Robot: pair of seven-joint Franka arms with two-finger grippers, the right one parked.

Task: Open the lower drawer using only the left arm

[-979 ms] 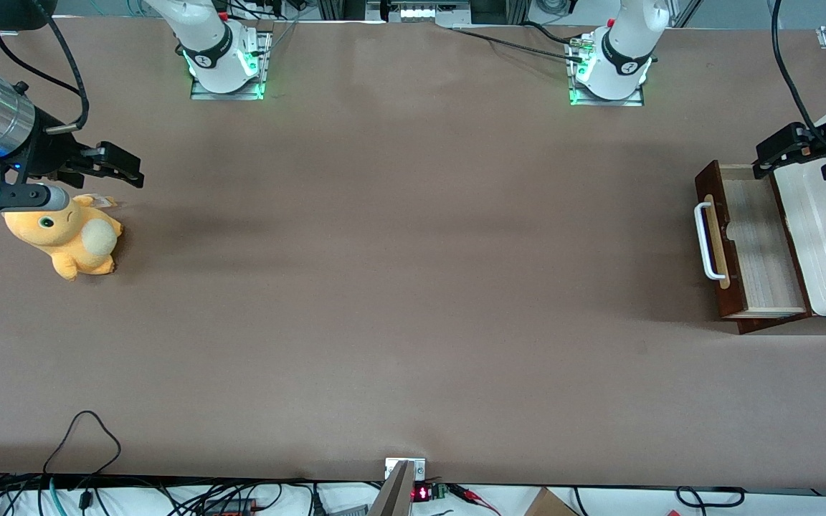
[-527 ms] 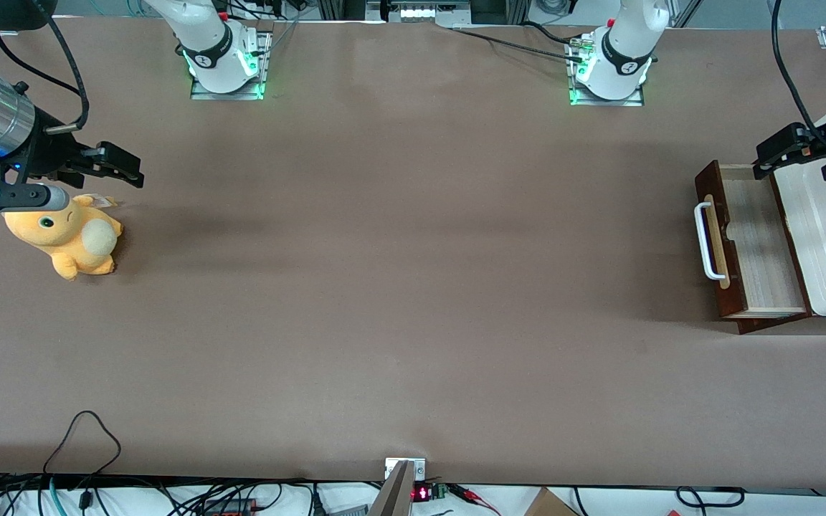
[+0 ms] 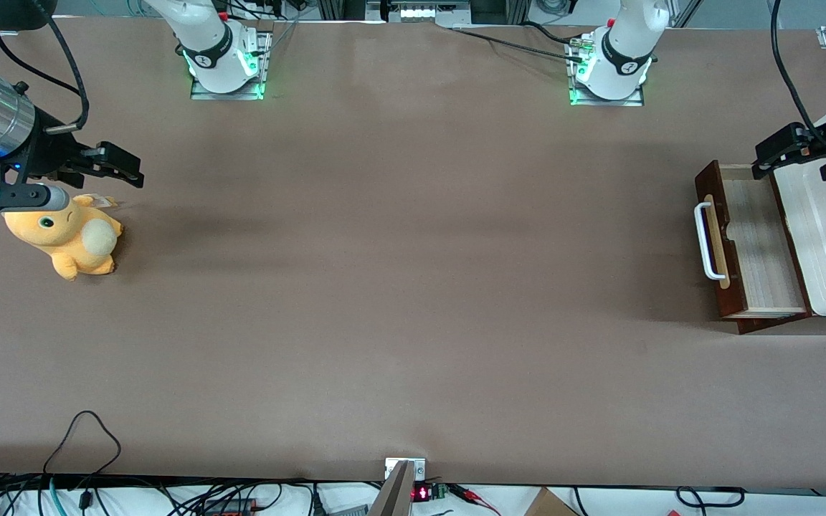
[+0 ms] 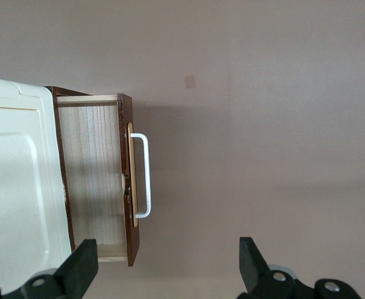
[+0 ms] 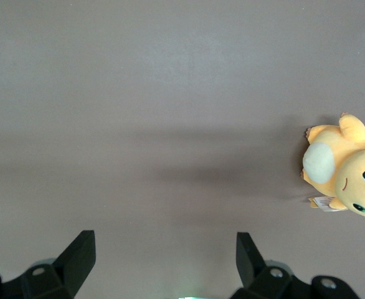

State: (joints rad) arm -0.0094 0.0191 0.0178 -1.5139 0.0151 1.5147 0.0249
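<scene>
Lower drawer sits pulled out below the pincer, whose fingers hang spread and empty. Rigid wood, probably light-sliding; its white handle is the hold.

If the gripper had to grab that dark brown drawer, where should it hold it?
Probably the white U-shaped bar handle on the dark reddish-brown wooden drawer, coming from in front of it: the bar stands off the front, leaving a gap. The open black gripper hovers above the drawer's corner.
</scene>
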